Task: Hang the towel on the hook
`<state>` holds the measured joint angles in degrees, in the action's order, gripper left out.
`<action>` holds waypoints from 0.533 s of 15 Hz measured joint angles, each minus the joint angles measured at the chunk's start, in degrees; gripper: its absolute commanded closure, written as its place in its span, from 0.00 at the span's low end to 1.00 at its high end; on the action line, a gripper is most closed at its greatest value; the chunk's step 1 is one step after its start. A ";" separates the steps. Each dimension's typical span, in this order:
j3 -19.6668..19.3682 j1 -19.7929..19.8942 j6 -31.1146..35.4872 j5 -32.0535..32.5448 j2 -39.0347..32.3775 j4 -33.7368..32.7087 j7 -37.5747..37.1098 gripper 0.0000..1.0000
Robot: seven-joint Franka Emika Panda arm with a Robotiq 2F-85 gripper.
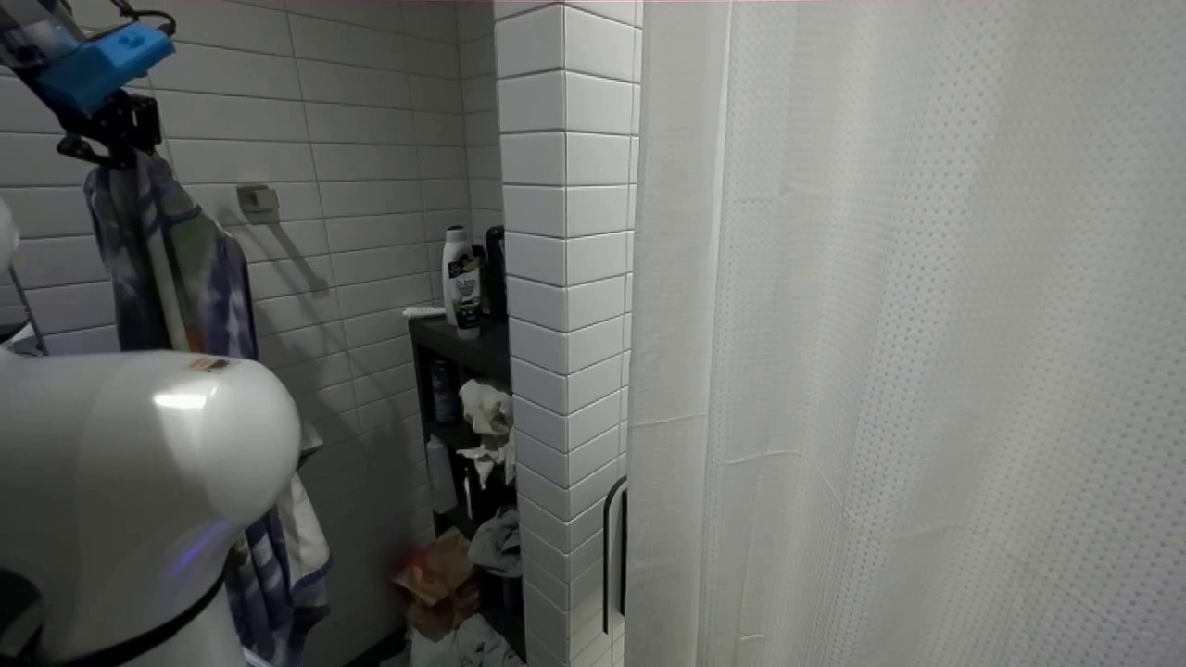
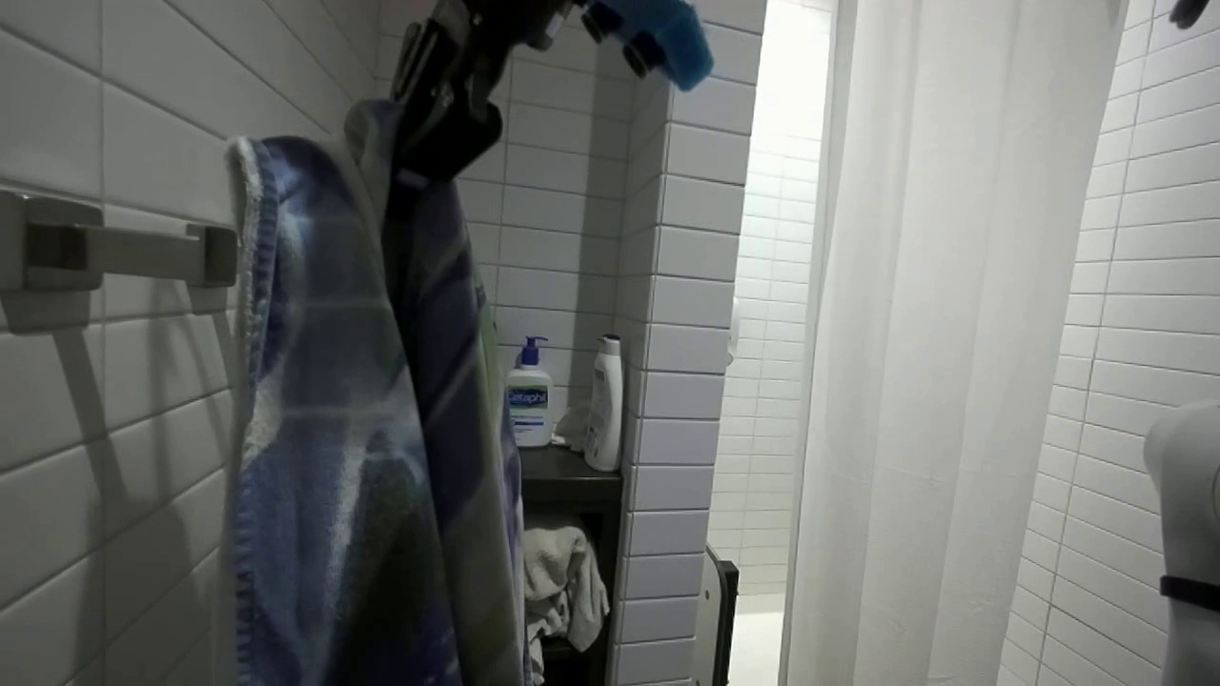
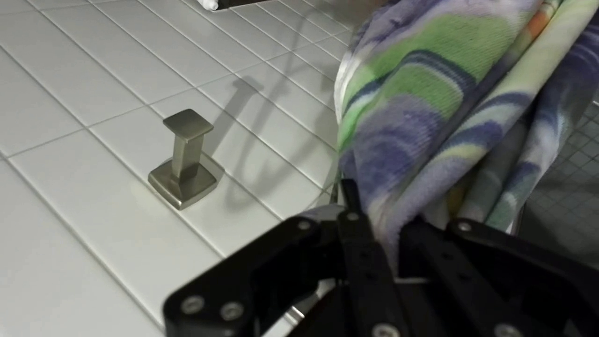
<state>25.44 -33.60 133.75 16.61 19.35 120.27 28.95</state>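
The towel, streaked purple, blue-grey, white and green, hangs in long vertical folds in both exterior views (image 1: 208, 269) (image 2: 334, 410) and fills the upper right of the wrist view (image 3: 412, 103). My gripper is shut on its top end in both exterior views (image 1: 111, 153) (image 2: 440, 133); the wrist view shows the cloth pinched between the fingers (image 3: 383, 210). The square metal hook juts from the tiled wall in both exterior views (image 1: 258, 202) (image 2: 143, 250) and left of the gripper in the wrist view (image 3: 186, 159). The towel is apart from the hook in the wrist view.
A dark shelf (image 1: 463, 347) with bottles (image 1: 460, 278) and cloths stands beside a white tiled pillar (image 1: 567, 232). A white ribbed curtain (image 1: 908, 333) hangs past the pillar. The white arm link (image 1: 148, 445) hides part of the towel in an exterior view.
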 measured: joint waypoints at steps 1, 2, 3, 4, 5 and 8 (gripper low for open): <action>0.14 0.00 -0.02 0.33 -0.14 -0.27 0.29 0.98; 0.30 0.00 -0.04 0.76 -0.29 -0.57 0.76 0.98; 0.44 0.00 -0.06 1.26 -0.44 -0.85 1.19 0.98; 0.59 0.00 -0.06 1.80 -0.57 -1.11 1.60 0.98; 0.69 0.00 -0.06 2.42 -0.68 -1.32 1.94 0.98; 0.88 0.51 -0.09 5.23 -0.89 -1.85 1.51 0.98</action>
<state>26.32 -33.09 133.66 21.84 18.46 118.41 30.46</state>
